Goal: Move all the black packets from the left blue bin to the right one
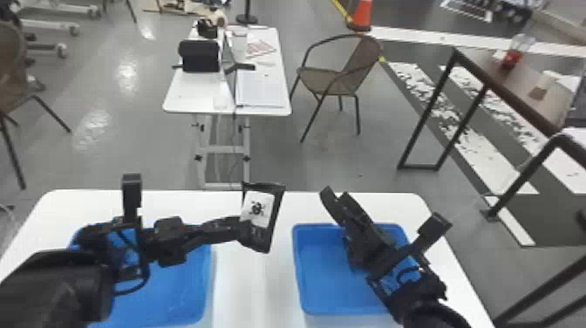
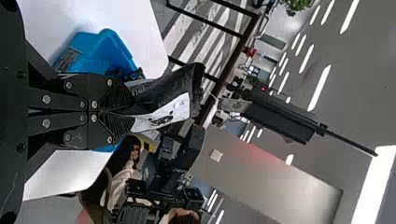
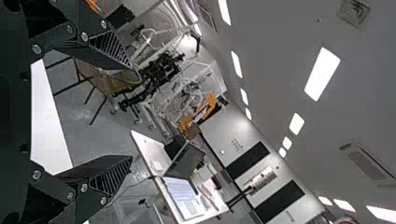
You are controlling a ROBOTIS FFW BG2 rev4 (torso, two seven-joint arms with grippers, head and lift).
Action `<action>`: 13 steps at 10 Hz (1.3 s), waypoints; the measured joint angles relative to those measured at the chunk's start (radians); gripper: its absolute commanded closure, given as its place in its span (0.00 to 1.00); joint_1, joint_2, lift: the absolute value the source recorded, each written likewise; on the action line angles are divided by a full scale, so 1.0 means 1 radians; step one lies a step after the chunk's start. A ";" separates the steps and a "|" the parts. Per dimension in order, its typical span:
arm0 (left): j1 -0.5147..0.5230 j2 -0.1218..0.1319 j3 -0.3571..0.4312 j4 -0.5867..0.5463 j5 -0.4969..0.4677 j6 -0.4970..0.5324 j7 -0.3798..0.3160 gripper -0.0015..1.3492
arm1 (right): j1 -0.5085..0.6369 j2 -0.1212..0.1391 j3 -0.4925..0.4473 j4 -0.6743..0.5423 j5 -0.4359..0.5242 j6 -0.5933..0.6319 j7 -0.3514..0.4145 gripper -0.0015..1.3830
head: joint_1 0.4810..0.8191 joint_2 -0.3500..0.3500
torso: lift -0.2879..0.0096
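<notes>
1 packet (image 1: 258, 211) up in L gripper (image 2: 132, 112), R gripper (image 3: 136, 117) open & waiting to its right.
Packet's long axis runs roughly up-down in head view, across L gripper's line; fingers shut tight on its lower end, upper end free. It's held over table (image 1: 253, 288), btwn L bin (image 1: 161, 301) & R bin (image 1: 320, 279) as seen from the head. R gripper: fingers wide apart, nothing btwn them, over R bin's far part, tips aimed far side & a bit left, so packet lies to their left, well apart. R gripper's the nearer to R bin; prob. a handover next, w/ R gripper going left for the free end, then back over R bin. Risk: going in too low & hitting L gripper's tips.
</notes>
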 measured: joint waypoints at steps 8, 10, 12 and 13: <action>-0.108 -0.040 -0.058 0.164 0.017 -0.022 -0.020 0.90 | -0.069 -0.010 0.099 -0.004 0.105 0.162 0.150 0.84 | 0.63 0.34 | 0.97; -0.108 -0.044 -0.054 0.167 0.017 -0.020 -0.016 0.90 | -0.075 -0.005 0.102 0.001 0.136 0.149 0.150 0.92 | 0.63 0.34 | 0.97; -0.093 -0.047 -0.033 0.167 0.018 -0.015 0.031 0.54 | -0.078 0.006 0.102 0.028 0.110 0.101 0.195 0.92 | 0.63 0.35 | 0.97; -0.076 -0.047 -0.016 0.166 0.037 -0.007 0.081 0.27 | -0.081 0.011 0.102 0.044 0.086 0.090 0.216 0.92 | 0.63 0.37 | 0.97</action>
